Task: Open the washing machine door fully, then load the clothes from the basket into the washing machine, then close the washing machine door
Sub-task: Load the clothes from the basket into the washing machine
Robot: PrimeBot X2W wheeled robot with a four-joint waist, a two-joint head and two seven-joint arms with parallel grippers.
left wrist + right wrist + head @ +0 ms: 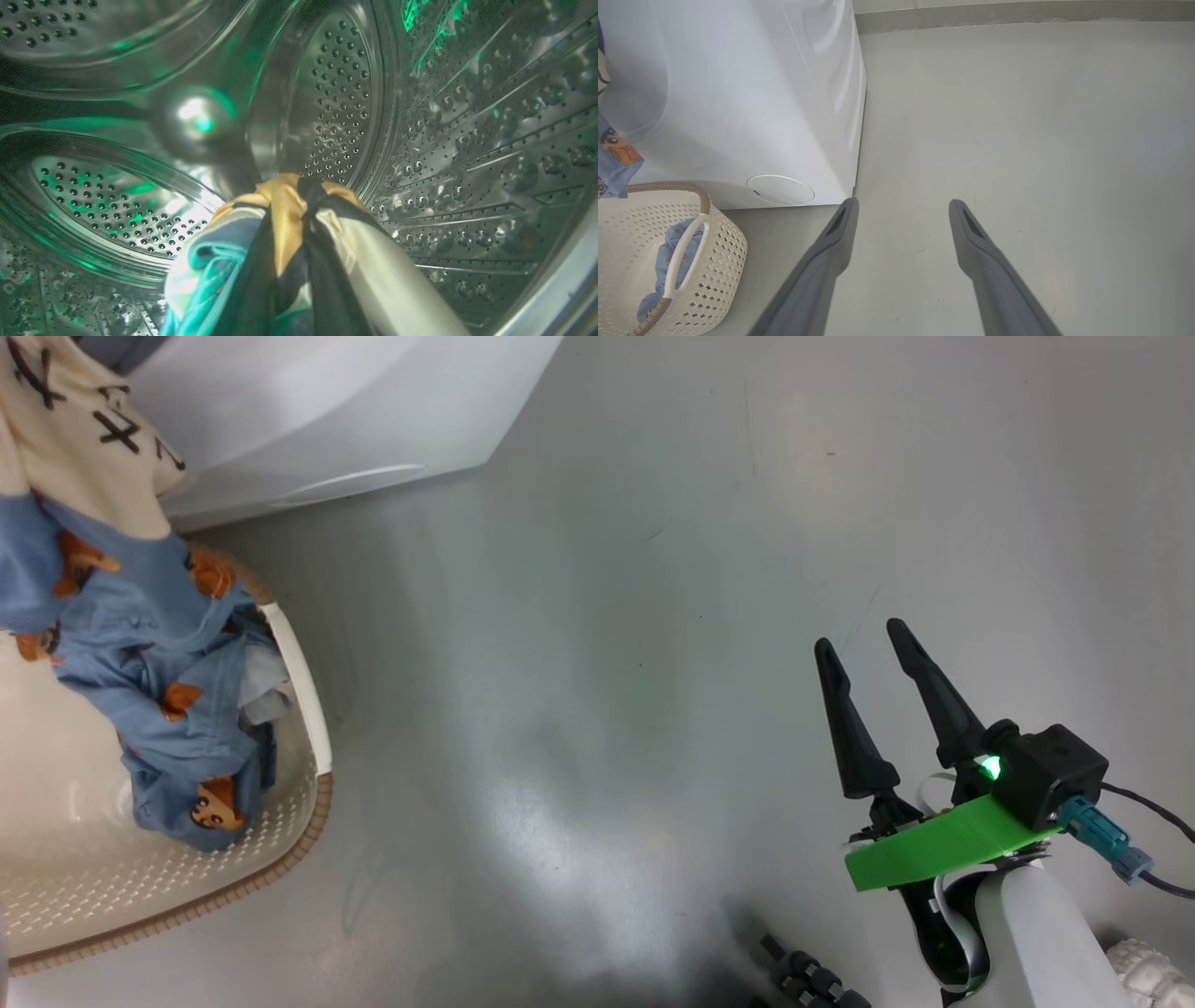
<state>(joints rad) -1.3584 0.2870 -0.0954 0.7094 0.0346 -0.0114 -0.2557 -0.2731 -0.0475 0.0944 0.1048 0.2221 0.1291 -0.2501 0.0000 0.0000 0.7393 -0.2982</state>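
left wrist view looks into the perforated steel drum (467,140) of the washing machine (738,93), lit with green glints; the left pincer (306,196) is inside it, its dark fingers pressed together on a bunch of the clothes (383,270), with cream, yellow and blue cloth wrapped about them; head view shows more of the clothes hanging from the upper left down towards the basket (313,728): a cream piece with dark marks on top, blue garments with orange-brown prints below, their lower end hanging above the basket; the basket stands on the grey floor (653,616) just beside the white washing machine; the right pincer (861,639) hovers over bare floor well apart from the basket, its two fingers spread wide and holding nothing; right wrist view shows a blue piece lying in the basket beside its handle
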